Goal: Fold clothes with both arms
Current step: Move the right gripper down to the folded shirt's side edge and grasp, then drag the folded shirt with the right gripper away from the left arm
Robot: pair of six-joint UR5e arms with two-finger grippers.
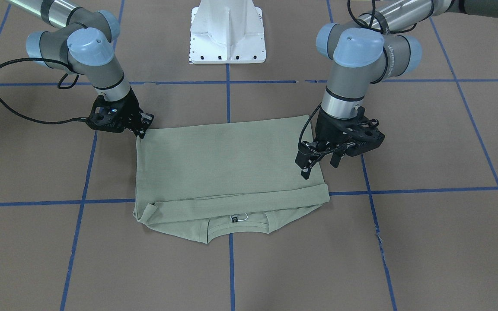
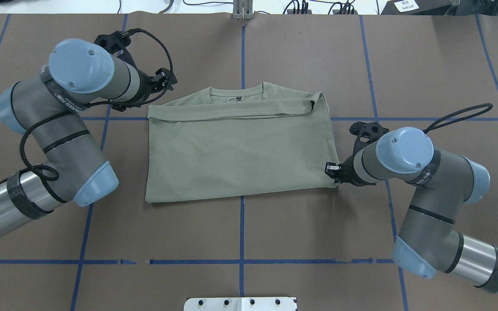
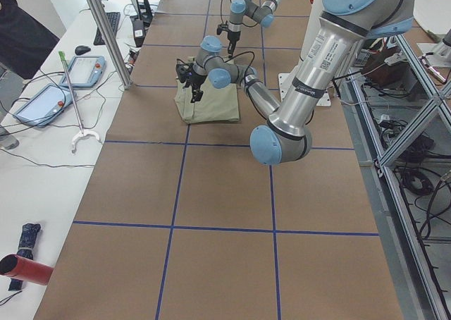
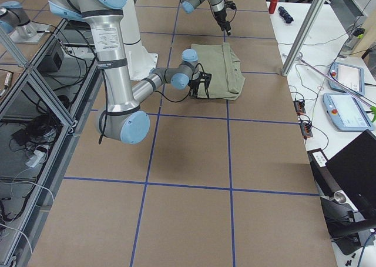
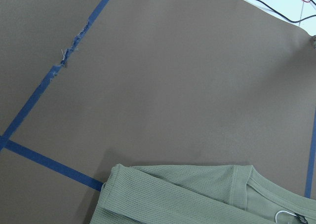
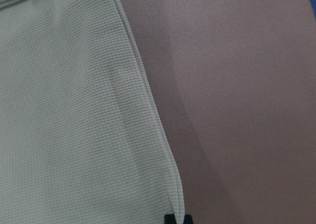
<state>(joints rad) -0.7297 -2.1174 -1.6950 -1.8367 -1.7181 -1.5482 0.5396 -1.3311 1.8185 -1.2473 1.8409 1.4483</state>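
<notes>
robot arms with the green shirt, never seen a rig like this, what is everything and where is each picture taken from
The machine is a left arm and a right arm at a brown table marked with blue tape. Each ends in a two-finger tool. One picture looks down from behind the robot, one faces it, two look along the table from its ends, two come from wrist cameras. A folded sage-green shirt lies flat, collar away from the robot. The right tool appears to pinch its near corner; the left tool hangs open, holding nothing.
</notes>
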